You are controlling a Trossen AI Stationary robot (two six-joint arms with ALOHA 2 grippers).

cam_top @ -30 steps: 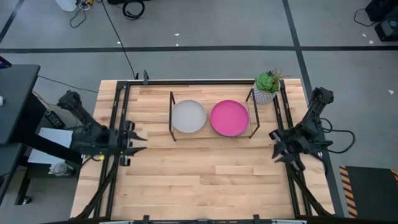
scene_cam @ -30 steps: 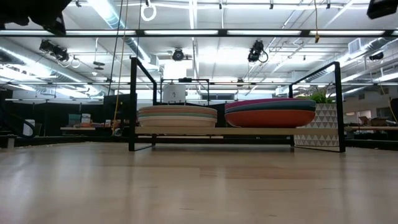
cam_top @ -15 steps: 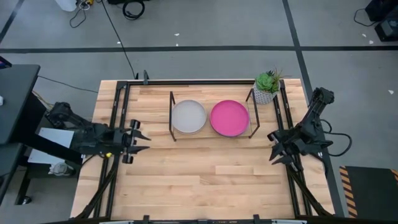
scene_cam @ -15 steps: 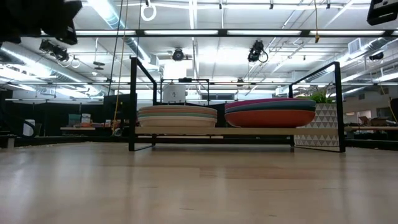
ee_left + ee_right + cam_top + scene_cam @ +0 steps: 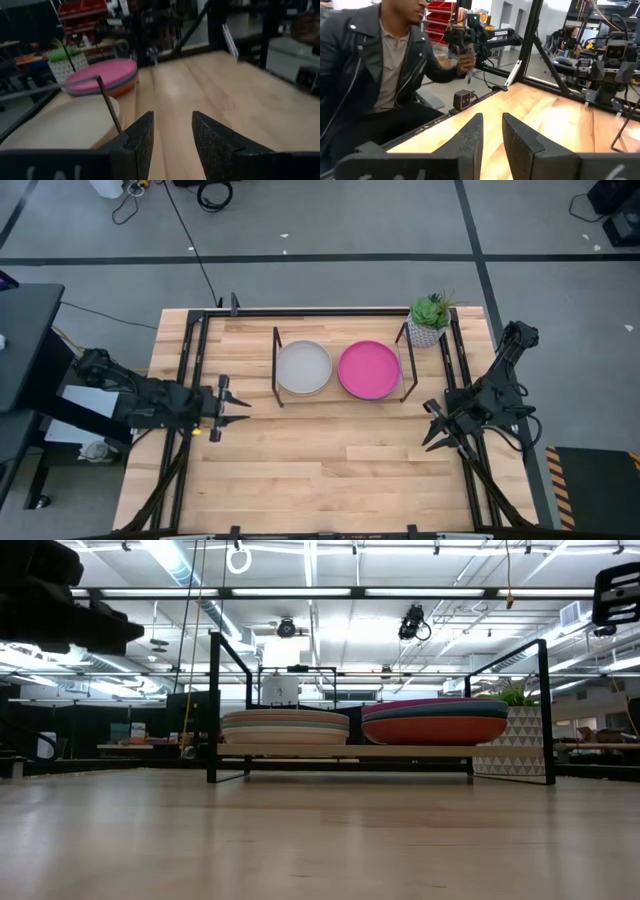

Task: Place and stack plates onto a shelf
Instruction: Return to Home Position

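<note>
Looks basically done: grey plate and pink plate topping two stacks on the shelf, left tool and right tool both released, empty, at the surface sides.

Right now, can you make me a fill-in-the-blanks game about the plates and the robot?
The magenta plate tops the stack nearest the potted ____. The grey plate tops the other stack on the ____. The left gripper and right gripper each hold ____.
Missing: plant, shelf, nothing.
</note>
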